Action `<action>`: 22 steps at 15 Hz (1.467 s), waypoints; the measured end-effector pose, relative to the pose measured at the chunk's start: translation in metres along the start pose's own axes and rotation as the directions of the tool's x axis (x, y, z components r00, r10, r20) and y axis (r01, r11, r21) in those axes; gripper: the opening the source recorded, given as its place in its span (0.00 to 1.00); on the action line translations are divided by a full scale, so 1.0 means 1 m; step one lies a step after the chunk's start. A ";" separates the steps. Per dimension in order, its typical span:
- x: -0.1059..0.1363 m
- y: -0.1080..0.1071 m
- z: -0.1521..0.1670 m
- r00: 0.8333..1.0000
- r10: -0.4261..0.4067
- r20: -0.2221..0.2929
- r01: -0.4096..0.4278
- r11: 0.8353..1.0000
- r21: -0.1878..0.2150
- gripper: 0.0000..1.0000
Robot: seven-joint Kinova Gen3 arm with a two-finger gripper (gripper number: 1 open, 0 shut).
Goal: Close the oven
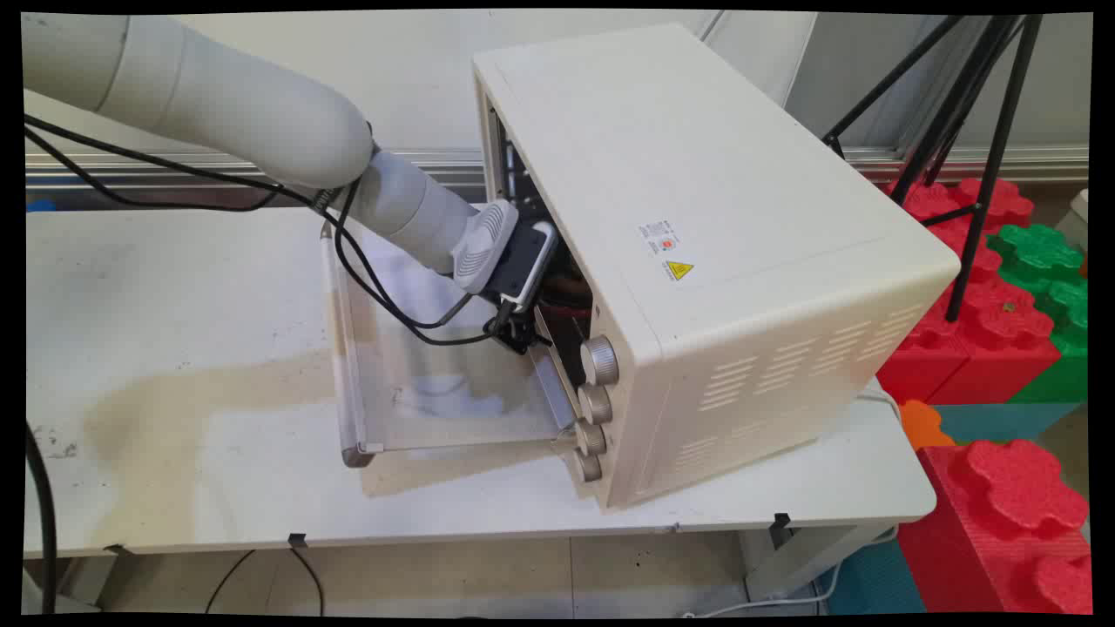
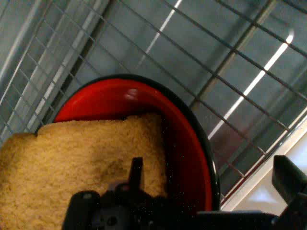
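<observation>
Bread (image 2: 72,163), a pale tan slice with a coarse crumb, fills the lower left of the hand view and lies in a red bowl (image 2: 187,158) with a dark rim. It sits right in front of the gripper (image 2: 211,191): one black finger (image 2: 136,175) rises over the slice near the bottom centre of the frame, and the other finger (image 2: 290,179) shows at the lower right edge, outside the bowl's rim. The two stand wide apart, with the bowl's right rim between them; whether either presses on the rim cannot be told. The bowl rests on a wire rack (image 2: 230,72) whose thin bars cross the upper and right parts of the frame, over a grey metal floor with bright streaks of reflected light.

In the main view the white arm (image 1: 261,122) comes down from the upper left and its wrist reaches into the mouth of a cream toaster oven (image 1: 697,218) at frame centre; the gripper itself is partly in view at the oven's mouth. The oven's glass door (image 1: 418,348) lies folded down flat toward the left, below the wrist. Four silver knobs (image 1: 598,360) run down the oven's front edge. The oven stands on a white table (image 1: 174,348). Red and green foam blocks (image 1: 1010,313) are stacked at the right edge, behind a black tripod (image 1: 976,174).
</observation>
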 end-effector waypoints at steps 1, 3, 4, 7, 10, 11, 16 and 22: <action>0.000 0.000 -0.003 1.000 -0.009 -0.002 0.009 1.000 0.005 1.00; 0.001 0.000 -0.010 0.999 -0.034 -0.006 0.034 0.999 0.012 1.00; 0.000 0.002 -0.017 0.998 -0.063 -0.009 0.063 0.998 0.016 1.00; -0.002 0.005 -0.036 0.988 -0.154 -0.014 0.155 0.988 0.027 1.00; -0.005 0.008 -0.059 0.965 -0.261 -0.029 0.262 0.964 0.039 1.00; -0.006 0.008 -0.067 0.955 -0.295 -0.036 0.296 0.954 0.042 1.00; -0.012 0.011 -0.115 0.881 -0.466 -0.085 0.471 0.881 0.051 1.00; -0.025 0.020 -0.174 0.790 -0.603 -0.107 0.609 0.792 0.034 1.00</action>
